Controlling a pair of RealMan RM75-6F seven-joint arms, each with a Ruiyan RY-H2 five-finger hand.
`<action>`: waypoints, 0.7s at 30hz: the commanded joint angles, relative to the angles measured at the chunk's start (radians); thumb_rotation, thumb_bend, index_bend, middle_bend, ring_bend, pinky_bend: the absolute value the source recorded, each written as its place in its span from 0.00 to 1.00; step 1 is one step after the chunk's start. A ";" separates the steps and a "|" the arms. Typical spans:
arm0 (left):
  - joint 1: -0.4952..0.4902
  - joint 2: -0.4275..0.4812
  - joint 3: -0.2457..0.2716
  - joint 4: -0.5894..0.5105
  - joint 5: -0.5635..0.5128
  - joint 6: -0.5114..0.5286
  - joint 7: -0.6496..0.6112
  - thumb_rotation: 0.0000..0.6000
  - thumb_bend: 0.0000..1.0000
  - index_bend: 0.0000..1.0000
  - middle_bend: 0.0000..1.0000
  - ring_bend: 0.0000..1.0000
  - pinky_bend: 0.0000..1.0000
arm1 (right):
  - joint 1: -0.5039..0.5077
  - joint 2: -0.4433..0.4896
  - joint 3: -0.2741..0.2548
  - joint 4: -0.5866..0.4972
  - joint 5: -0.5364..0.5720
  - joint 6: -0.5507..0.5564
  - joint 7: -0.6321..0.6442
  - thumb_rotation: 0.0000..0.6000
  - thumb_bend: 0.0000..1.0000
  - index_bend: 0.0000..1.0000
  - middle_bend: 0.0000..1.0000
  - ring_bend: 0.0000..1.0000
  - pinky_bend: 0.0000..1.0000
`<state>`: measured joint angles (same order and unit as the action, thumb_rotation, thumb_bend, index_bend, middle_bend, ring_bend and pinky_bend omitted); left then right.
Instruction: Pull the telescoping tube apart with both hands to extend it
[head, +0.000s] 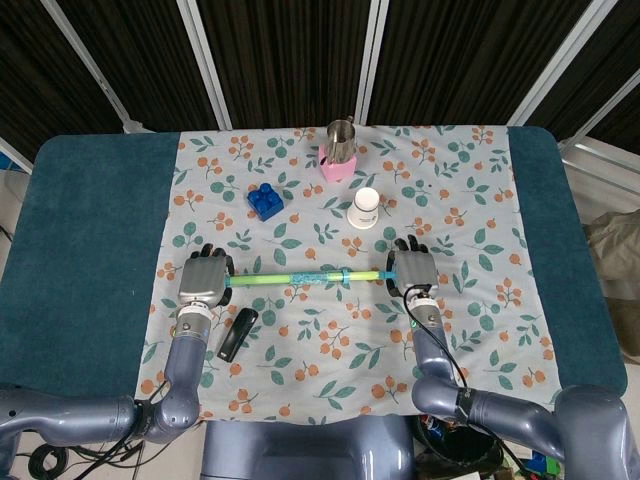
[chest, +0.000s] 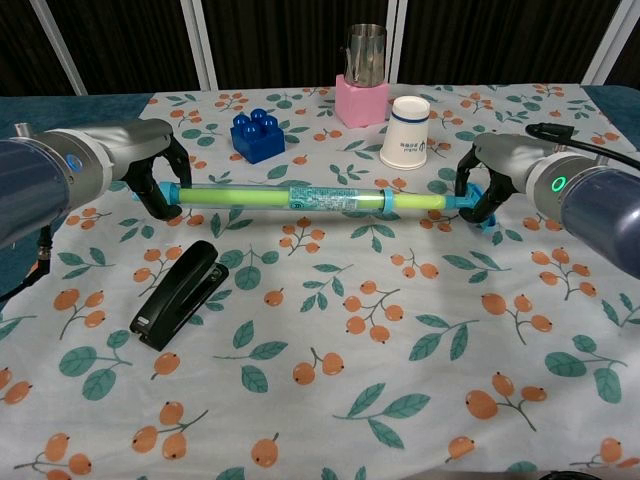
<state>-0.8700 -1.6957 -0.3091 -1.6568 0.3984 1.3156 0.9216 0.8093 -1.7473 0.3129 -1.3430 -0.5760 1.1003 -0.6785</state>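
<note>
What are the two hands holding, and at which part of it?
Both hold the tube: the left hand grips one end and the right hand grips the opposite end, with the tube stretched between them.

Green telescoping tube (chest: 315, 198) (blue end caps), horizontal just above floral cloth (chest: 330, 400).

Overhead head view; low, close chest view
</note>
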 joint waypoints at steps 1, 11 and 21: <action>-0.002 -0.002 0.001 -0.001 0.000 0.000 -0.001 1.00 0.41 0.56 0.22 0.08 0.20 | -0.002 0.009 0.000 -0.011 -0.004 0.005 -0.004 1.00 0.41 0.61 0.14 0.04 0.15; -0.007 -0.002 0.001 -0.007 0.002 0.008 0.001 1.00 0.41 0.56 0.22 0.08 0.20 | -0.003 0.030 0.007 -0.040 -0.007 0.016 -0.006 1.00 0.41 0.61 0.14 0.04 0.15; -0.008 0.010 0.004 -0.026 0.004 0.018 0.003 1.00 0.41 0.57 0.23 0.08 0.20 | -0.009 0.031 -0.002 -0.062 0.001 0.030 -0.014 1.00 0.41 0.62 0.14 0.04 0.15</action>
<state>-0.8782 -1.6861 -0.3054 -1.6822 0.4021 1.3331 0.9248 0.8008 -1.7164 0.3114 -1.4041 -0.5752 1.1293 -0.6925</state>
